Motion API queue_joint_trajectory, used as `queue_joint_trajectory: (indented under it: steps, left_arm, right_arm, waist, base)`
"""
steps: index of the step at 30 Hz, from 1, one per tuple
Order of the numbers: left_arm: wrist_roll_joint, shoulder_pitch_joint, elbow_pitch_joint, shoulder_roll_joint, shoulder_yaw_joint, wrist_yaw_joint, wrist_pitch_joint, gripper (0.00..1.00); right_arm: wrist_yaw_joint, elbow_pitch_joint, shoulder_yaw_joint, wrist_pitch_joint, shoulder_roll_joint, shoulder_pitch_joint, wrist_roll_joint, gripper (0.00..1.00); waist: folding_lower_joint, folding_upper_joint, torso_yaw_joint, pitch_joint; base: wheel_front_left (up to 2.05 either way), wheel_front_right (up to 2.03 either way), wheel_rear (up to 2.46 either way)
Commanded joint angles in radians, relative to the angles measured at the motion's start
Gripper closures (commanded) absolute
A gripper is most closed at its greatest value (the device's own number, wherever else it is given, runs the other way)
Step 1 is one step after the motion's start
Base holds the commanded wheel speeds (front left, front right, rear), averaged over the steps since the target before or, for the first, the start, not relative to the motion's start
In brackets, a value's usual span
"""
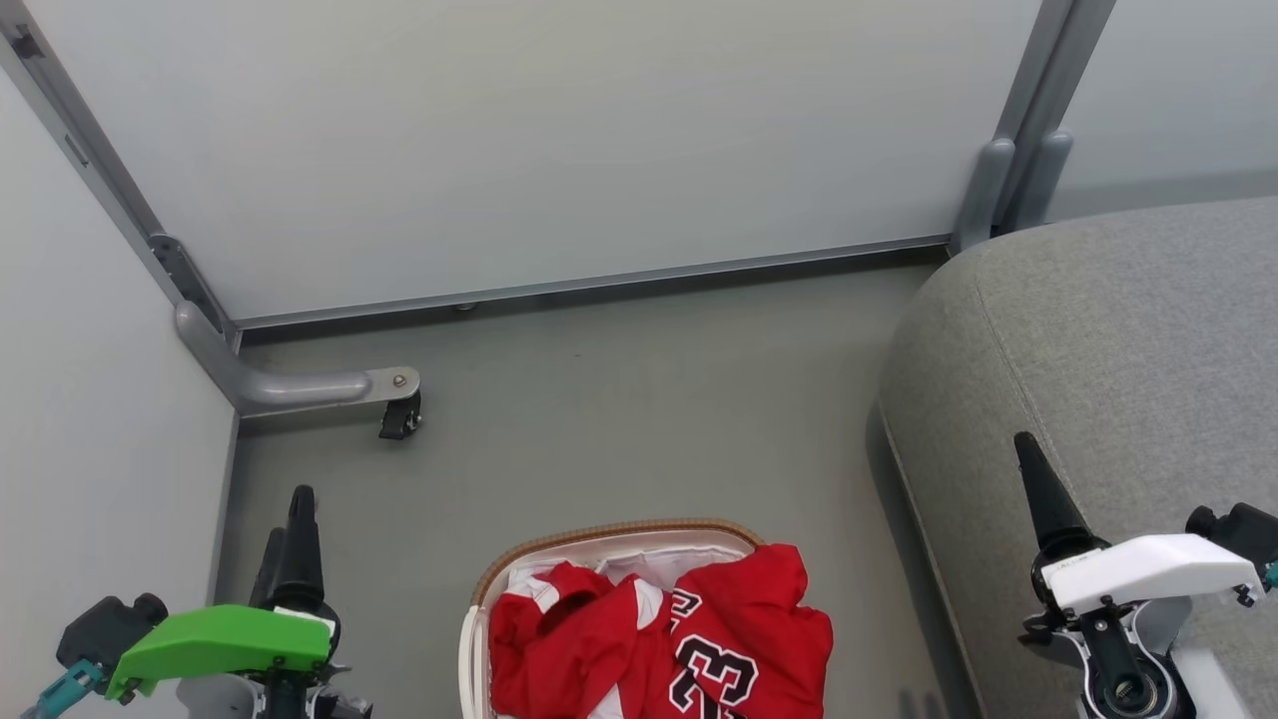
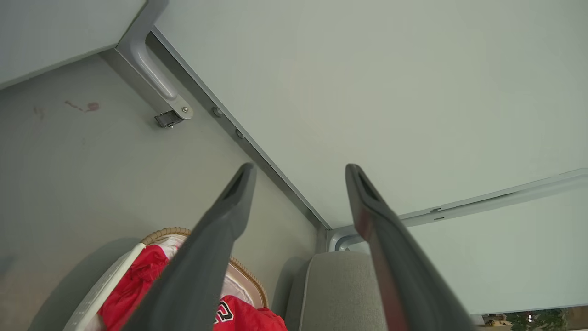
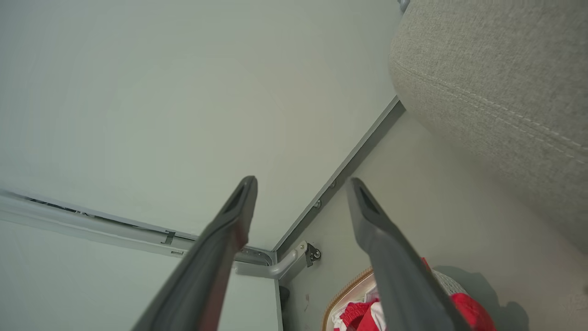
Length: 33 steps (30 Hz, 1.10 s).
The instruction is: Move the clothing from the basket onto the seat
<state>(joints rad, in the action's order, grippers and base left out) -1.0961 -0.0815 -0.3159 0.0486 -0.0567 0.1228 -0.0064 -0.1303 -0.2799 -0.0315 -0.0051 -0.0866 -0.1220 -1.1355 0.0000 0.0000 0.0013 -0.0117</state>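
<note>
Red clothing (image 1: 659,639) is lying heaped inside the basket (image 1: 609,532), not yet moved. The grey seat (image 1: 1118,350) is standing just right of the basket. The left gripper (image 2: 298,172) and right gripper (image 3: 301,184) are hovering either side of the basket, fingers spread and empty, apparently readying to reach in.

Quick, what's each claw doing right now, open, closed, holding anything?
Left claw: open, holding nothing.
Right claw: open, holding nothing.
</note>
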Motion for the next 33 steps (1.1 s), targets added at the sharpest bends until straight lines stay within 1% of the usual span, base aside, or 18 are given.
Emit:
queue_joint_trajectory:
  steps: [1, 9, 16, 33]
  left_arm:
    - [0.045, -0.032, 0.011, 0.015, 0.007, -0.003, -0.011, 0.00]
    - [0.177, -0.035, -0.002, 0.024, 0.032, -0.011, -0.041, 0.00]
    - [0.294, -0.039, -0.009, 0.037, 0.058, -0.036, -0.066, 0.00]
    - [0.512, -0.035, -0.010, 0.068, 0.130, -0.082, -0.119, 0.00]
  right_arm:
    - [0.000, 0.010, 0.007, -0.012, -0.015, -0.033, 0.037, 0.00]
    - [0.000, 0.004, 0.027, -0.042, -0.025, -0.043, 0.151, 0.00]
    - [0.000, -0.005, 0.046, -0.067, -0.033, -0.050, 0.249, 0.00]
    - [0.000, -0.023, 0.080, -0.119, -0.047, -0.061, 0.460, 0.00]
  waist:
    - [0.0000, 0.0000, 0.000, 0.000]
    - [0.0000, 0.0000, -0.002, 0.000]
    - [0.0000, 0.0000, -0.002, -0.002]
    - [0.0000, 0.0000, 0.000, -0.006]
  base:
    - [0.00, 0.00, 0.00]
    - [0.00, 0.00, 0.00]
    - [0.00, 0.00, 0.00]
    - [0.00, 0.00, 0.00]
